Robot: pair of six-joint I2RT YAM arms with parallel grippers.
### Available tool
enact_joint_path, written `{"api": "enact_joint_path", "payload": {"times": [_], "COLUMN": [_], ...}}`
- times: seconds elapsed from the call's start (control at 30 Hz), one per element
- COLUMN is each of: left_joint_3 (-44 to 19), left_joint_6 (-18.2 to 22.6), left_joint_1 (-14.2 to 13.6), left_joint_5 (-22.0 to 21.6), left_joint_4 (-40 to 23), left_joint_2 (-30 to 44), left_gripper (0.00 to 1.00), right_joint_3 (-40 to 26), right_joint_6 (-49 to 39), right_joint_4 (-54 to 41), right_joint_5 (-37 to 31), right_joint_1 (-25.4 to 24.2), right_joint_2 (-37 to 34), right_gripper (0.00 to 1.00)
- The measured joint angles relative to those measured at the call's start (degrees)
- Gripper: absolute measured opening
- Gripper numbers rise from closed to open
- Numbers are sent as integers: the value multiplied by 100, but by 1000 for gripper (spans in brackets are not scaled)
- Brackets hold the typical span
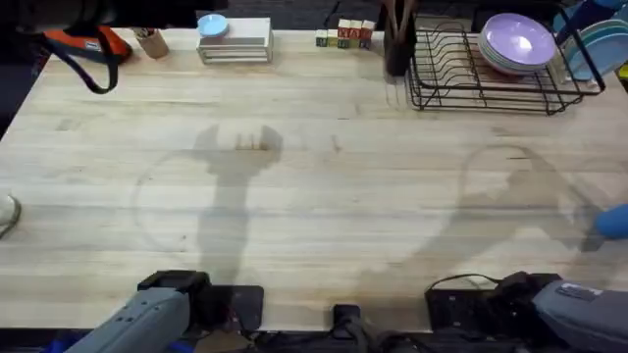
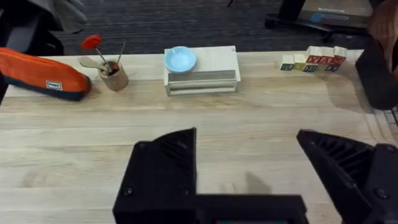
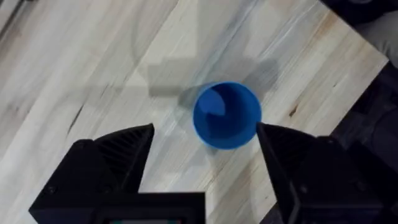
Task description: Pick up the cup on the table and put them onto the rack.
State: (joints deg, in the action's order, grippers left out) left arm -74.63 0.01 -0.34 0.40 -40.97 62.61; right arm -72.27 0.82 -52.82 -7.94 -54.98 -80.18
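Currently, the right hand (image 3: 205, 162) sits above the cup (image 3: 226, 115) with fingers spread wide apart, one on each side, neither touching it. The cup stands upright, mouth up, on the counter (image 3: 93, 68) close to a counter edge. In the overhead view the cup (image 1: 612, 221) is at 3 o'clock, at the counter's right edge. The left hand (image 2: 249, 165) is likewise spread open with nothing between the fingers, over bare counter (image 2: 249, 118). Farther off at 1 o'clock, the rack (image 1: 461, 83) stands on the counter's far edge, holding lavender bowls (image 1: 517, 44). At 11 o'clock along the far edge: a pale dish (image 2: 180, 60) on a white block, and an orange pouch (image 2: 43, 73).
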Motion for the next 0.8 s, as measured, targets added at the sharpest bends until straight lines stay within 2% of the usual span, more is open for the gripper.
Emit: {"api": "enact_joint_path", "payload": {"times": [0.8], "left_joint_3": [0], "left_joint_6": [0], "left_joint_1": [0], "left_joint_5": [0], "left_joint_4": [0], "left_joint_2": [0], "left_gripper": [993], "right_joint_3": [0], "right_joint_6": [2], "right_joint_4": [-164], "right_joint_5": [175], "right_joint_1": [29], "right_joint_2": [-757], "right_gripper": [996]}}
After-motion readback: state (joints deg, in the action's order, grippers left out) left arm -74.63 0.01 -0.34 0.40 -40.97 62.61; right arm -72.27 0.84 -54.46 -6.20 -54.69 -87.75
